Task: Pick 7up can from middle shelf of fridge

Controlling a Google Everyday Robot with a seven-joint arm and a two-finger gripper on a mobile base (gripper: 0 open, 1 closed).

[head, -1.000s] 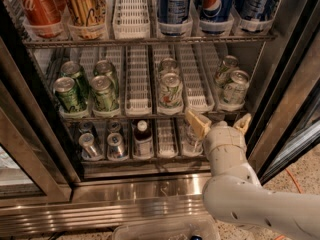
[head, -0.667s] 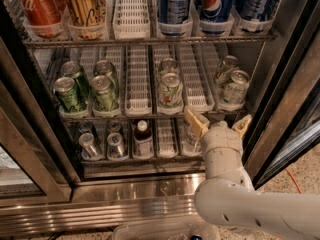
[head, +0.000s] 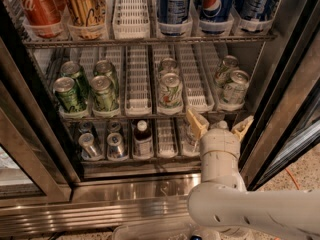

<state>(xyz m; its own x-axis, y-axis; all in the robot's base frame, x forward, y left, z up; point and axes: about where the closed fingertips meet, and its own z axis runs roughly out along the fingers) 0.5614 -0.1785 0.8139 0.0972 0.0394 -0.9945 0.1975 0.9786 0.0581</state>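
The fridge [head: 280, 109] stands open in the camera view. Its middle shelf [head: 137, 84] is a wire rack with white slotted lane trays. The 7up can [head: 235, 86], pale silver-white with green lettering, stands at the front of the right lane, with a similar can [head: 226, 66] behind it. My gripper [head: 220, 125] is open, its tan fingertips [head: 196, 123] spread. It is just below and in front of the middle shelf's edge, under the 7up can and slightly left of it, not touching it.
Dark green cans [head: 70, 94] fill the left lanes. A white can with a green swirl [head: 171, 90] stands in the centre lane. Red, gold and blue cans [head: 172, 4] are on the rack above. Small cans and a bottle [head: 142, 136] sit below. The dark door frame [head: 295, 84] is close on the right.
The gripper has stayed almost in place below the middle shelf, still open. The arm's lower part has shifted slightly in the foreground. No can has moved.
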